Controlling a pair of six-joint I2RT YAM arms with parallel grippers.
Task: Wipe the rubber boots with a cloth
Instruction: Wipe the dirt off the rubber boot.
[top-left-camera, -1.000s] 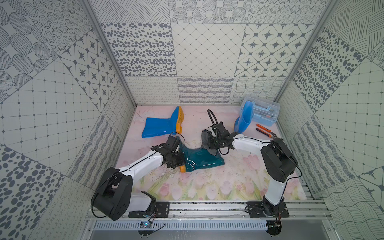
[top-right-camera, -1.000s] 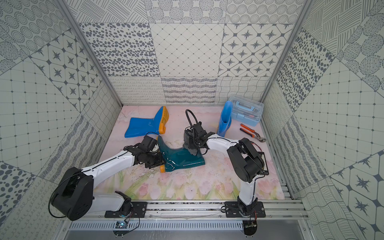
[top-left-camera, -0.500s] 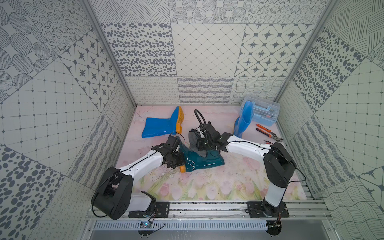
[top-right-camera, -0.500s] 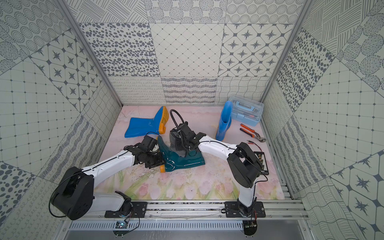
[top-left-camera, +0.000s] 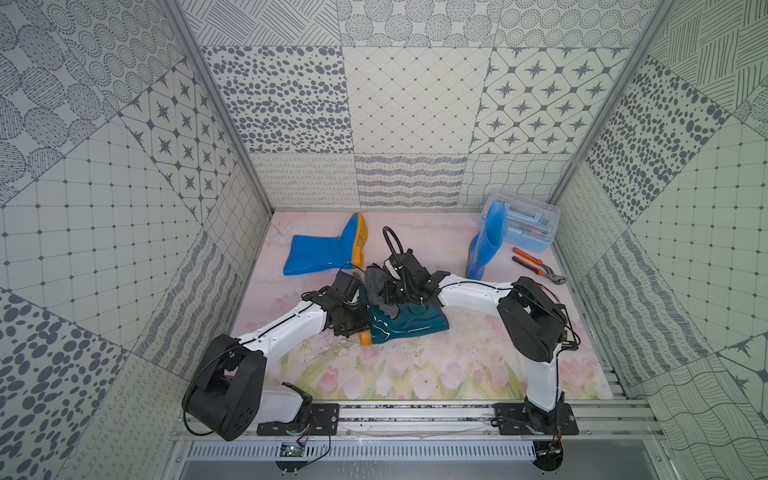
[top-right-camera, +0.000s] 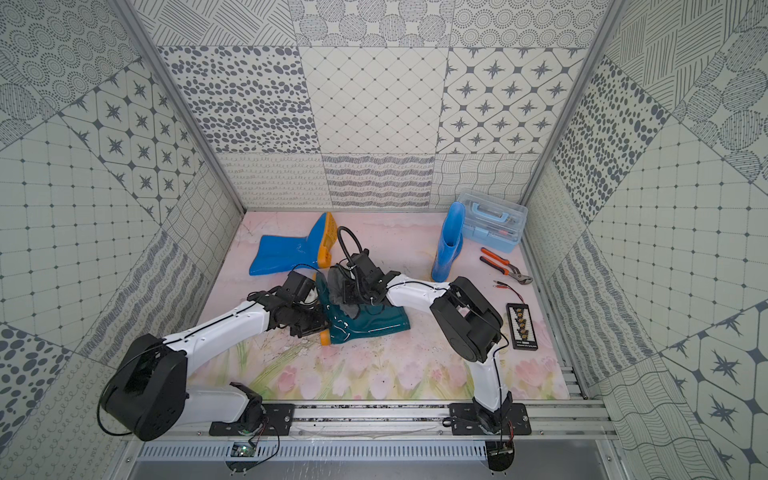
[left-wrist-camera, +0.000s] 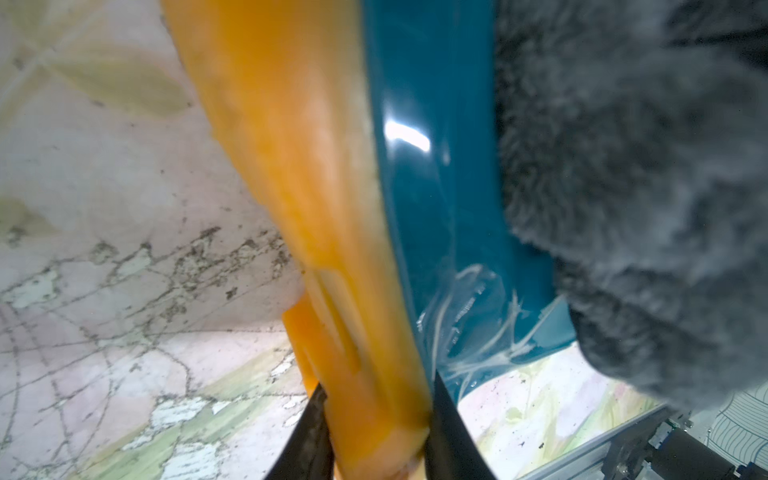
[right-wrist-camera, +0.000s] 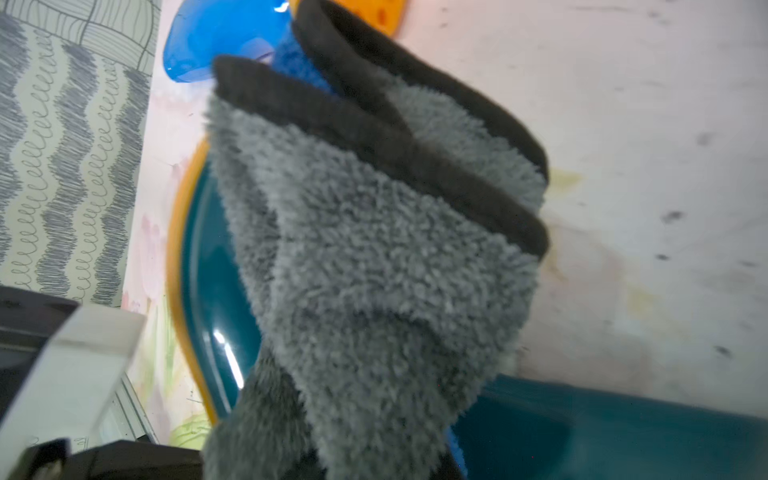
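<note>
Here the left gripper (left-wrist-camera: 374, 440) is clamped across the orange sole of the teal boot (top-left-camera: 415, 326), which lies on its side in the middle of the floral mat (top-left-camera: 457, 365). The right gripper (top-left-camera: 381, 291) pinches the grey cloth (right-wrist-camera: 374, 270), bunched and pressed against the boot's upper beside that sole. One blue boot (top-left-camera: 320, 253) lies on its side at the back, and a second blue boot (top-left-camera: 484, 245) stands beside the toolbox (top-left-camera: 530, 226)
</note>
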